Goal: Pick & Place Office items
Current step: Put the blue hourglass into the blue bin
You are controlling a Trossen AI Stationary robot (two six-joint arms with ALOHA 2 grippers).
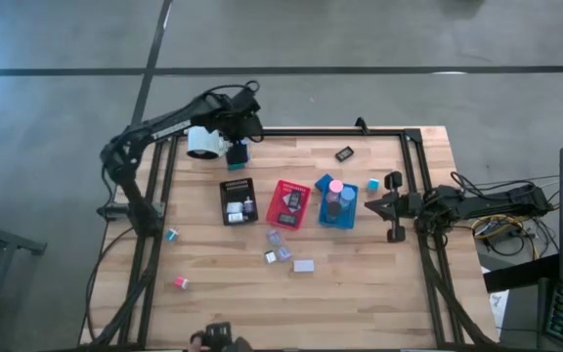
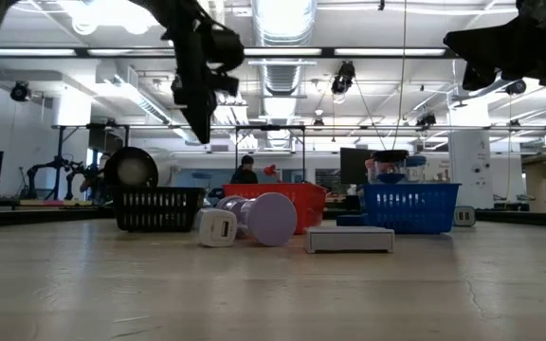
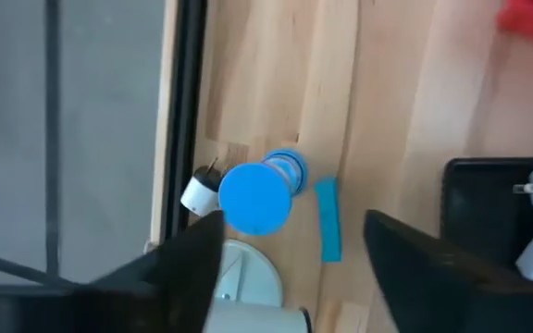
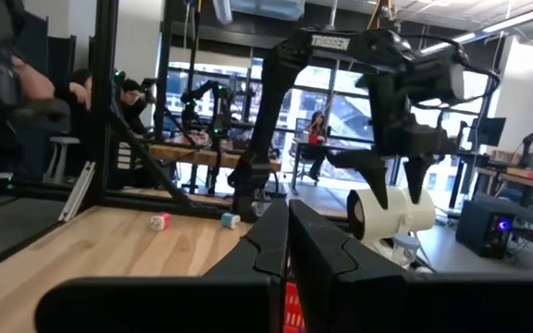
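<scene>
My left gripper (image 3: 292,218) hangs open over the table's far left corner (image 1: 239,139), pointing steeply down and holding nothing. Below it on the wood stand a blue round cap (image 3: 255,199), a small white piece (image 3: 197,194) and a blue strip (image 3: 327,220). Other office items lie loose near the table's middle: pale blocks (image 1: 283,254) and a grey block (image 1: 304,265). A pink cap (image 1: 336,185) lies in the blue tray (image 1: 338,217). My right gripper (image 4: 290,222) waits shut at the right edge (image 1: 379,205).
A big white cylinder (image 1: 203,142) lies beside the blue cap. Black (image 1: 238,200), red (image 1: 289,203) and blue trays stand in a row mid-table. Small pieces lie at the left (image 1: 172,234), near left (image 1: 181,283) and far side (image 1: 345,154). A black frame (image 1: 169,186) rims the table.
</scene>
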